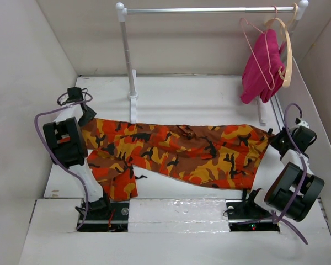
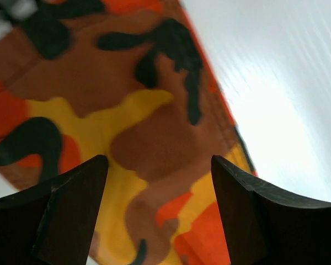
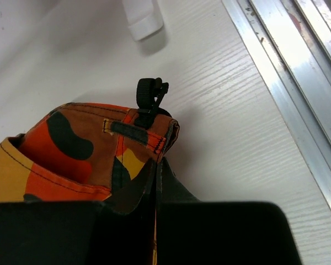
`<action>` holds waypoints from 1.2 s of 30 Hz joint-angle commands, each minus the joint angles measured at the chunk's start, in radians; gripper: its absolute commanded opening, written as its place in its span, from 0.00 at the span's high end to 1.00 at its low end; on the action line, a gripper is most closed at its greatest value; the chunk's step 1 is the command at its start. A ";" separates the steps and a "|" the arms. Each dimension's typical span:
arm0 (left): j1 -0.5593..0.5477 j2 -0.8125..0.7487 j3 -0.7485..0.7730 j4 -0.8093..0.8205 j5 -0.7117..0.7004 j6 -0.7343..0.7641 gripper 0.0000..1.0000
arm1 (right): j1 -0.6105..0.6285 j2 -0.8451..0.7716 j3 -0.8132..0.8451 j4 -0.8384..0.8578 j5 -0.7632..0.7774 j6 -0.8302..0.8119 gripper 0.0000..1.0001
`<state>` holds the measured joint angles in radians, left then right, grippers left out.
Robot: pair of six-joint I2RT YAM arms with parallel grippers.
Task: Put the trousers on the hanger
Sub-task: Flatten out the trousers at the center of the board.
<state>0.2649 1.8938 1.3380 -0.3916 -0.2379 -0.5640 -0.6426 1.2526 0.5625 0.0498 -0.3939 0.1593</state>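
On white table (image 1: 198, 88), pinched limp trousers (image 1: 176, 152) by waistband (image 3: 129, 130) in right gripper (image 3: 156, 168); held left gripper (image 2: 159, 160) wide, empty, above leg.

The left hand (image 2: 159, 163), fingers apart, sits over the trousers (image 2: 99, 110), white table (image 2: 287, 83) showing at right.
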 commanded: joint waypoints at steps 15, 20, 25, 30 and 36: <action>-0.059 0.004 0.021 -0.029 0.043 -0.013 1.00 | -0.005 -0.032 0.077 0.024 -0.146 0.020 1.00; -0.059 -0.258 0.064 -0.012 0.054 -0.066 1.00 | -0.005 -0.110 0.100 0.013 -0.203 0.048 1.00; -0.059 -0.441 0.090 -0.053 -0.066 -0.122 1.00 | 0.030 -0.222 0.116 0.024 -0.241 0.091 1.00; -0.059 -0.558 0.142 -0.134 -0.129 -0.168 1.00 | 0.031 -0.248 0.183 0.074 -0.290 0.094 1.00; -0.059 -0.567 0.162 -0.150 -0.158 -0.125 1.00 | 0.031 -0.107 0.187 0.096 -0.208 0.091 1.00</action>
<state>0.1932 1.3193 1.4986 -0.5236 -0.3294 -0.7029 -0.6071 1.0729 0.6941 0.0757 -0.6533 0.2592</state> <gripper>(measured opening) 0.006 0.012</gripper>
